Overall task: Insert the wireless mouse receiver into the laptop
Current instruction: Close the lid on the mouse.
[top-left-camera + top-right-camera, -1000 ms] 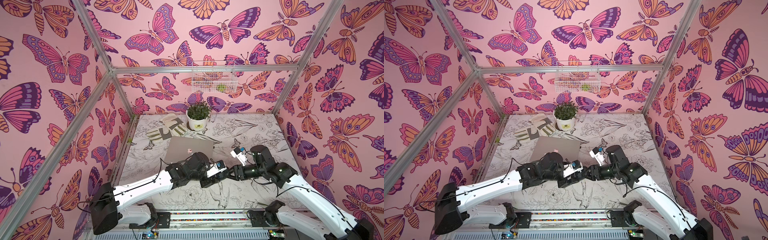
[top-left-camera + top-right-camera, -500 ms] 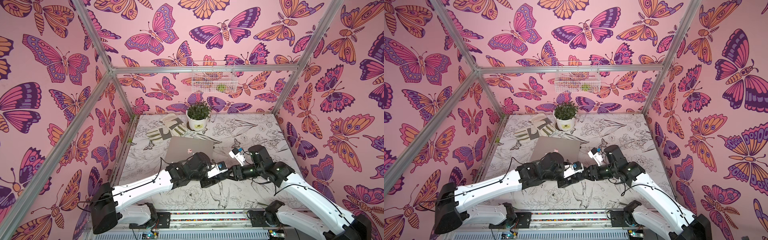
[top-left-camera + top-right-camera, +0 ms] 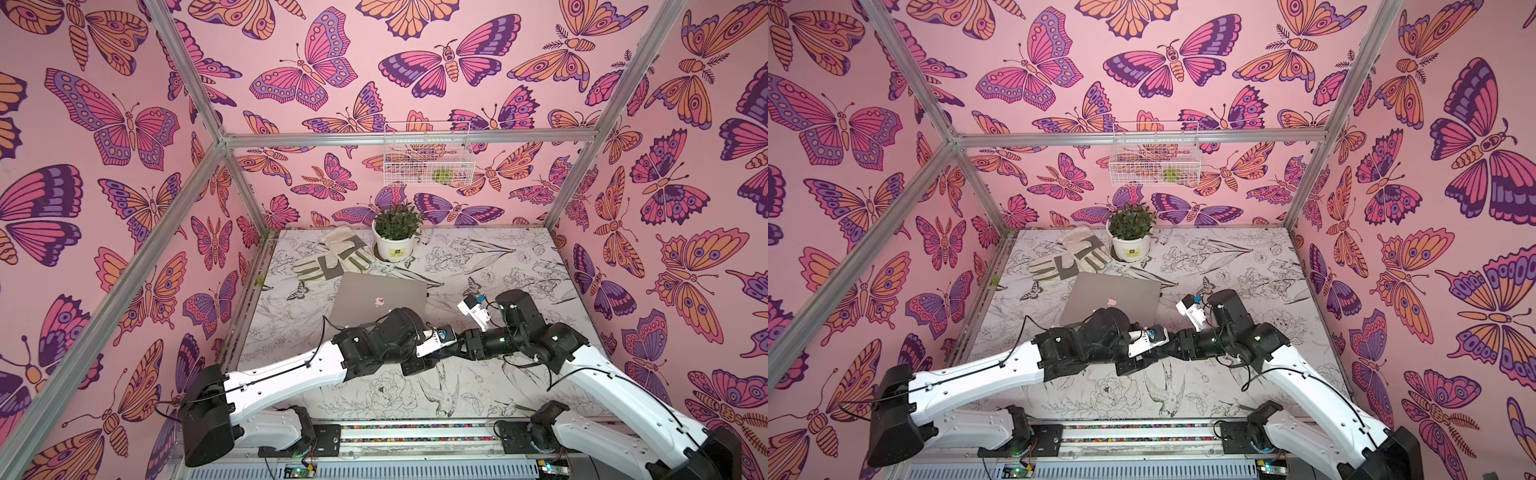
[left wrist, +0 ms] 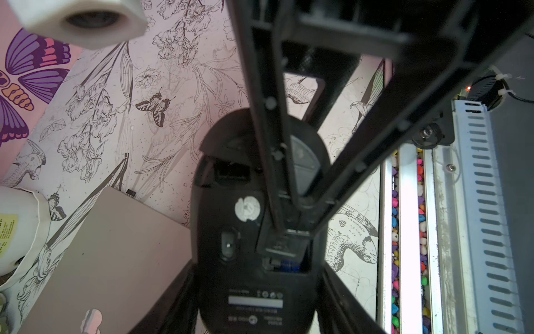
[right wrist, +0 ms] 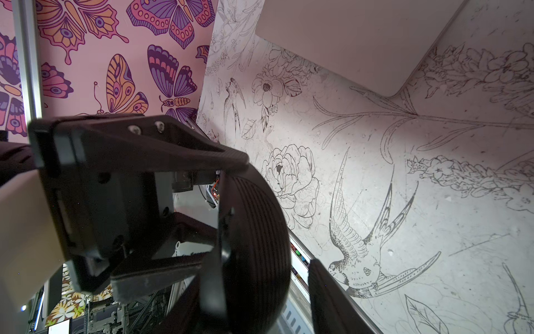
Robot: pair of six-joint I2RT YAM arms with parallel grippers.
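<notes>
Presently the wireless mouse receiver (image 4: 280, 244) cannot be identified beyond doubt. The likeliest candidate is a small black block seated in the open underside of the mouse (image 4: 225, 208), with a silver-and-blue end showing just past it. Its long axis appears to run along the length of the mouse. The right gripper's open fingers straddle the mouse, and the block lies by the tip of the one across its underside. A gap shows between those fingers, and they have not yet closed on the block. The left gripper (image 4: 257, 277) is clamped across the sides of the mouse and carries it clear of the tabletop (image 3: 498, 257), over the middle and towards the near edge.

The laptop (image 3: 376, 291) lies closed and flat, lid up, left of centre and towards the far edge. Its near right corner sits just beside the two grippers in both top views. A small dark stub (image 3: 427, 296) projects at its right-hand edge; I judge that to be the socket side. The right arm is the one not holding the mouse, so extraction and carrying would fall to it. A potted plant (image 3: 397, 245) and a pair of gloves (image 3: 332, 262) occupy the far edge, well apart from the work.
</notes>
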